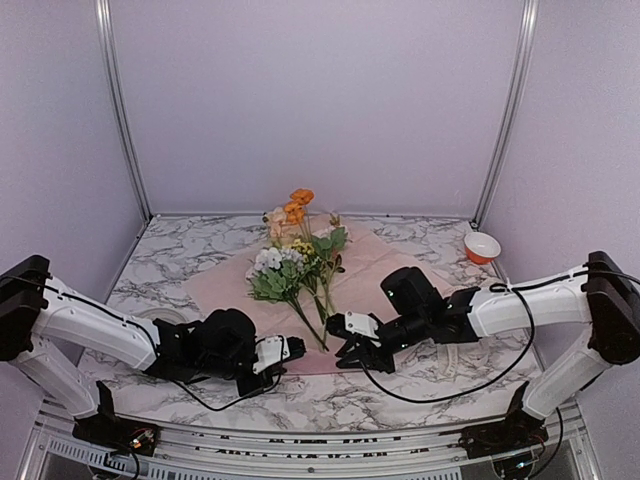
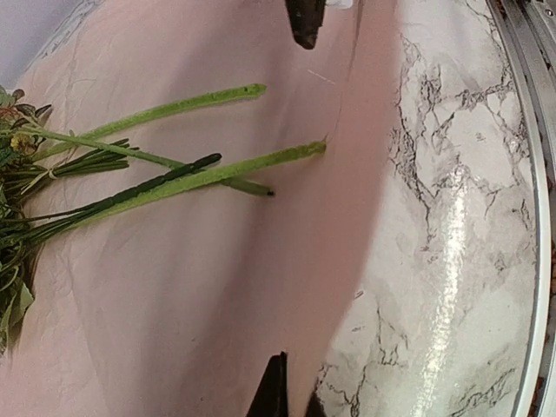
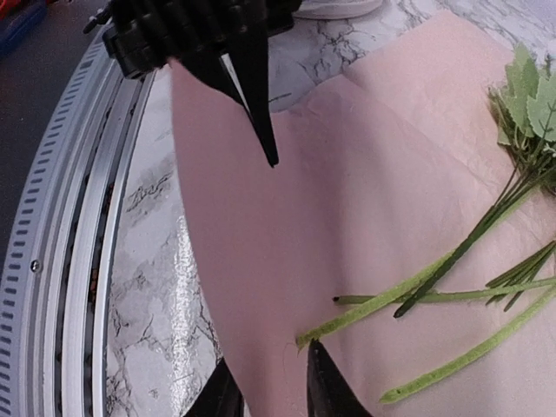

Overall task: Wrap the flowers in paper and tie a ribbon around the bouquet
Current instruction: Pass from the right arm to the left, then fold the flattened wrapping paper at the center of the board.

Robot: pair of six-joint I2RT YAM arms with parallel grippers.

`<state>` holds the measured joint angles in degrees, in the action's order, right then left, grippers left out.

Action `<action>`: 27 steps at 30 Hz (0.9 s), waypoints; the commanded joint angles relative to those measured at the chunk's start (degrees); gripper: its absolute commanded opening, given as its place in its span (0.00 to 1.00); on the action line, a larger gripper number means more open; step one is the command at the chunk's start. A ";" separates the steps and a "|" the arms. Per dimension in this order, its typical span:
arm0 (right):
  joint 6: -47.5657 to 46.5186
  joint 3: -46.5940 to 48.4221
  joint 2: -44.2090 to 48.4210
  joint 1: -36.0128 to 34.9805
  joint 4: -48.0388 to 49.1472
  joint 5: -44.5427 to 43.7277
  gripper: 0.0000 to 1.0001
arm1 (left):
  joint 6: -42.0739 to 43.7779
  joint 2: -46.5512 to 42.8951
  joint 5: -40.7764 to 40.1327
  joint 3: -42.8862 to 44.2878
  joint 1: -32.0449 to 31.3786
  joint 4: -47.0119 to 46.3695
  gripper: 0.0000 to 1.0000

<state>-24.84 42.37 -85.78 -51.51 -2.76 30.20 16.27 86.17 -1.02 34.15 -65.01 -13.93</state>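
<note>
The flowers (image 1: 295,255) lie on the pink paper (image 1: 385,262), blossoms toward the back and green stems (image 2: 217,169) (image 3: 417,291) toward me. My two grippers face each other at the paper's near edge, just in front of the stem ends. The left gripper (image 1: 297,348) (image 2: 294,401) is shut, with the paper's edge pinched between its fingertips. The right gripper (image 1: 338,356) (image 3: 269,395) has its fingers apart, one on each side of the paper's edge, and its upper finger (image 3: 323,387) is close to a stem tip. A cream-white ribbon (image 1: 447,362) lies partly hidden under my right forearm.
A small red-and-white bowl (image 1: 482,246) stands at the back right of the marble table (image 1: 190,255). A grey ringed disc (image 1: 163,317) peeks out behind my left arm. The table's metal front rail (image 2: 530,217) (image 3: 78,261) runs close in front of both grippers.
</note>
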 commanded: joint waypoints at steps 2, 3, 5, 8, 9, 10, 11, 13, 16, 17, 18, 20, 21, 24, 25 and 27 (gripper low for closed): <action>8.90 -1.81 7.18 3.97 5.80 5.94 0.33 | -2.00 0.25 2.80 2.86 0.33 -1.20 0.00; 12.75 -2.21 7.69 6.03 8.01 7.67 0.34 | -2.03 0.23 1.93 3.42 0.33 -0.93 0.00; 20.40 -2.14 6.73 9.46 11.48 9.24 0.37 | -2.05 0.48 0.57 4.99 0.82 -0.27 0.00; 28.58 2.48 0.67 13.25 9.68 6.41 0.36 | -2.76 2.63 -1.08 9.70 2.64 3.22 0.00; 30.98 4.86 -1.94 14.56 7.49 6.23 0.36 | -2.70 3.69 -1.49 11.24 3.14 5.05 0.00; 32.18 6.74 -4.53 15.78 5.85 6.06 0.35 | -2.40 4.77 -1.86 12.71 3.58 6.24 0.00; 34.58 8.23 -6.86 17.50 4.81 5.52 0.34 | -1.96 5.84 -2.28 13.93 3.92 7.93 0.00; 38.05 8.94 -10.99 20.01 5.73 5.12 0.32 | -1.44 7.93 -2.87 15.97 4.75 9.96 0.00; 41.18 7.95 -14.04 22.63 7.95 2.26 0.29 | -1.78 10.55 -2.40 18.50 7.01 12.35 0.00; 41.12 7.99 -14.89 23.08 7.50 0.93 0.28 | -1.99 10.98 -1.88 19.36 7.90 13.41 0.00; 40.74 8.19 -15.58 23.20 6.16 -0.16 0.28 | -2.22 11.85 -1.28 20.42 8.65 14.93 0.00; 39.59 8.36 -16.90 23.15 4.12 -1.60 0.27 | -2.27 12.95 0.11 22.69 9.69 19.30 0.00; 39.24 8.22 -17.34 23.16 3.45 -1.74 0.28 | -2.22 13.38 0.88 23.99 10.03 21.87 0.00; 37.89 7.76 -17.64 23.20 1.41 -2.36 0.28 | -2.67 13.67 2.63 24.33 10.62 25.81 0.00; 37.19 7.73 -17.22 23.18 0.55 -2.59 0.28 | -3.05 13.67 3.09 24.04 10.87 25.97 0.00; 35.39 7.71 -15.54 23.18 -0.40 -2.52 0.28 | -3.24 14.18 3.79 23.70 11.33 25.94 0.00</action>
<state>13.04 49.78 -103.09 -28.08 0.01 29.17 14.04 99.44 0.03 57.41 -54.41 5.78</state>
